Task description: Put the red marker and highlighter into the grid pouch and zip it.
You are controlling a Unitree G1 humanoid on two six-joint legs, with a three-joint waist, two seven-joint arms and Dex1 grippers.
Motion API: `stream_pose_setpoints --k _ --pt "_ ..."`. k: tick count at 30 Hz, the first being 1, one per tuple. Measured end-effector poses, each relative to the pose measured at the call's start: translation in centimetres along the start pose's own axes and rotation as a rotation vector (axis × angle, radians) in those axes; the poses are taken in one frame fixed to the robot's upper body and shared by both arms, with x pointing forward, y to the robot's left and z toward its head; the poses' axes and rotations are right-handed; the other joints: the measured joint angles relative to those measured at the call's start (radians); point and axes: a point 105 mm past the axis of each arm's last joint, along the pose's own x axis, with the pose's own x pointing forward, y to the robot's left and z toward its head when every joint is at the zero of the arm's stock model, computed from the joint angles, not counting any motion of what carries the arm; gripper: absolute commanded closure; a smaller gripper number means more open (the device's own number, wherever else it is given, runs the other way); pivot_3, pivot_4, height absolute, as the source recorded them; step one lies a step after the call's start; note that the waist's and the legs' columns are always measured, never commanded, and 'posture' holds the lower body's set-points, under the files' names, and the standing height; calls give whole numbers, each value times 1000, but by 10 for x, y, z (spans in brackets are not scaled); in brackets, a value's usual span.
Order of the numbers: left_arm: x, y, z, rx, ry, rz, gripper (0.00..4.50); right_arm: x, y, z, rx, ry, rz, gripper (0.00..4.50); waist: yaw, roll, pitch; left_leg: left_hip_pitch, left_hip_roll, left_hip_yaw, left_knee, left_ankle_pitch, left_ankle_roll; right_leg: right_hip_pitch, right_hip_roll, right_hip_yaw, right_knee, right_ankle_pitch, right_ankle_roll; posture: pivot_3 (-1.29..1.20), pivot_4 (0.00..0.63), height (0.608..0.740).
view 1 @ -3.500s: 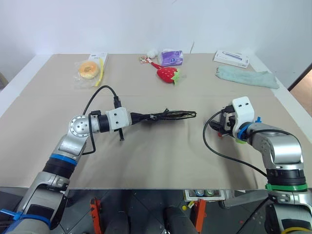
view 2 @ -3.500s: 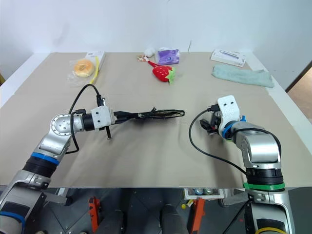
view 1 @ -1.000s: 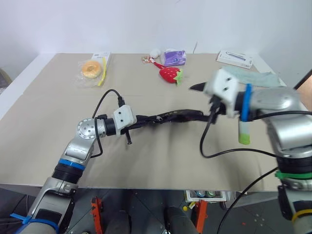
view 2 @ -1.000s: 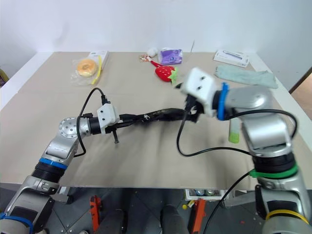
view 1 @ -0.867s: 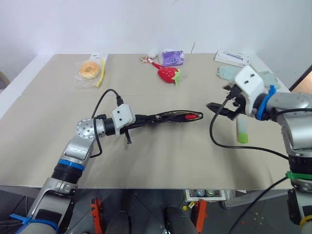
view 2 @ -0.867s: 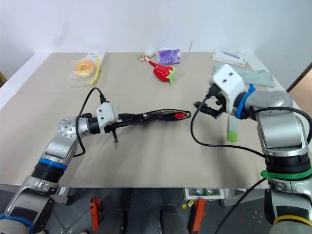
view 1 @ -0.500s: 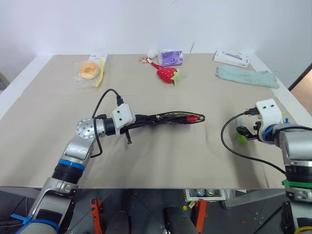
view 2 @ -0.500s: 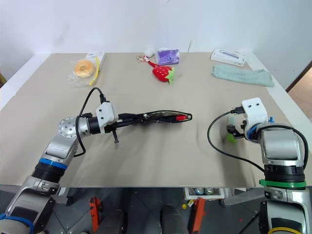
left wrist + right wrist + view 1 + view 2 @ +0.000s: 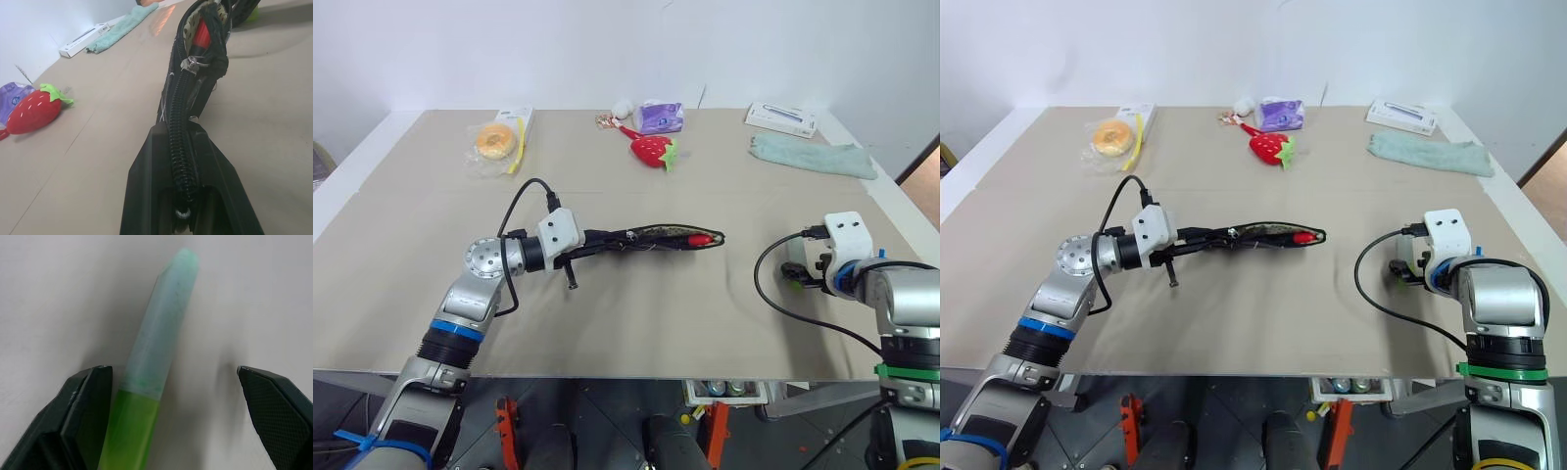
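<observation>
You see that the right gripper [image 9: 171,421] has left the pouch [image 9: 661,236] and come down to the bench [image 9: 636,323] on the right side. Earlier it was up at the mouth of the pouch; now it sits low over the highlighter [image 9: 156,367]. Its fingers are spread, one on each side of the pen, and they are not yet pressing on it.

The red marker [image 9: 702,237] is now inside the pouch, with only its red end showing at the open mouth. So the first half of the packing looks done, and the highlighter is next, I think.

The left gripper [image 9: 590,241] is pressed together on one end of the pouch and has held it level above the bench the whole time, with only a small move early on.

The pouch is soft black fabric with a pale lining and a ribbed zipper edge; it sags a little. The highlighter is a smooth, round plastic tube, frosted pale green at one end and bright green at the other. It may roll when you close on it.
</observation>
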Motion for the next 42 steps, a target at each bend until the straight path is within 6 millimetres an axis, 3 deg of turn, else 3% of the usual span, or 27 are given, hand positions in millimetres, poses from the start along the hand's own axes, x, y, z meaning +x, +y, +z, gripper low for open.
stream_pose_setpoints --k 4,9,12,17,21,25,31,42 --pt "0 0 0 0 0 1 4500 1 3 0 -5 -3 17 3404 1 0 0 0 0 0 1 0 0 1 -1 0 0 0 0 0 150 739" --pt "0 0 0 0 0 2 4500 0 2 3 -19 -22 21 3590 1 0 0 0 0 0 1 0 0 1 0 0 0 0 0 0 150 739" --pt "0 1 0 0 -1 3 4500 -5 14 27 -119 -179 95 4107 -1 0 0 0 0 0 1 0 0 0 0 1 0 0 1 0 150 739" --pt "1 1 1 1 -6 3 4500 -54 61 76 -589 -524 321 4107 -4 1 0 0 0 0 -1 0 0 -1 0 0 0 -1 2 0 150 739" --pt "1 1 1 0 -3 3 4500 -83 102 81 -827 -579 536 4107 -4 0 1 0 0 1 0 0 0 0 0 1 0 -1 1 0 150 739" --pt "2 2 2 3 -5 3 4500 -100 131 88 -1048 -597 612 4107 -2 0 1 0 1 0 1 0 0 -1 0 -1 0 0 0 0 150 739" --pt "1 2 1 1 0 5 4500 -87 136 78 -1171 -508 602 4107 1 0 1 -1 0 1 1 0 -1 -1 0 0 0 -1 1 0 150 739" --pt "1 3 1 -1 0 10 4500 -78 137 73 -1183 -460 606 4107 1 0 1 -1 0 0 0 0 0 -2 0 -1 0 -2 0 0 150 739"
